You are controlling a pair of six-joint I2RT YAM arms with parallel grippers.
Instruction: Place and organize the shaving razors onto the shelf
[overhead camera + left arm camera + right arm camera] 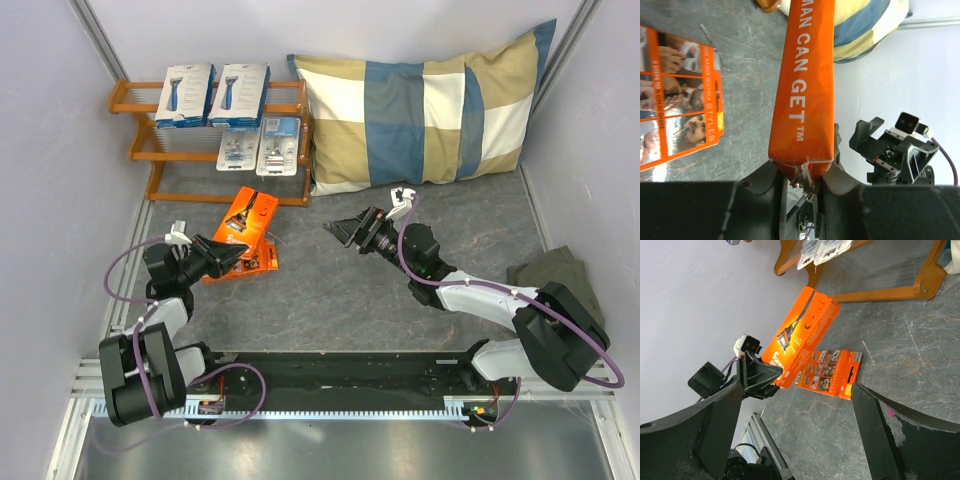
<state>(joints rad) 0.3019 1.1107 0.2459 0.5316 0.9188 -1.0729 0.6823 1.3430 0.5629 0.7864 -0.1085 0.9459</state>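
- The left gripper (228,254) is clamped on the bottom end of a small orange cardboard razor pack (248,218). It holds the pack tilted up off the table, near the left edge and in front of the shelf. The left wrist view shows the crumpled end of the pack (802,85) pinched between the jaws, so that corner is mostly hidden.
- A second small orange razor pack (252,264) lies flat on the grey table right beside the held one. From above the held pack and the gripper cover part of it. The left wrist view cuts it (680,95) off at the frame edge.
- The low orange-brown wooden shelf (135,98) sits in the far left corner.
- Two white boxes picturing a blue razor (186,94) (240,92) rest side by side on the top tier.
- Two clear blue-carded blister packs (232,148) (278,146) sit on the tier below. They look to have razor heads inside.
- The right gripper (345,232) is near the middle of the table with its jaws spread wide and nothing between them.
- A blue-and-beige checked pillow (420,110) leans along the far edge.
- A crumpled olive cloth (552,272) is by the right edge, partly behind the right arm.
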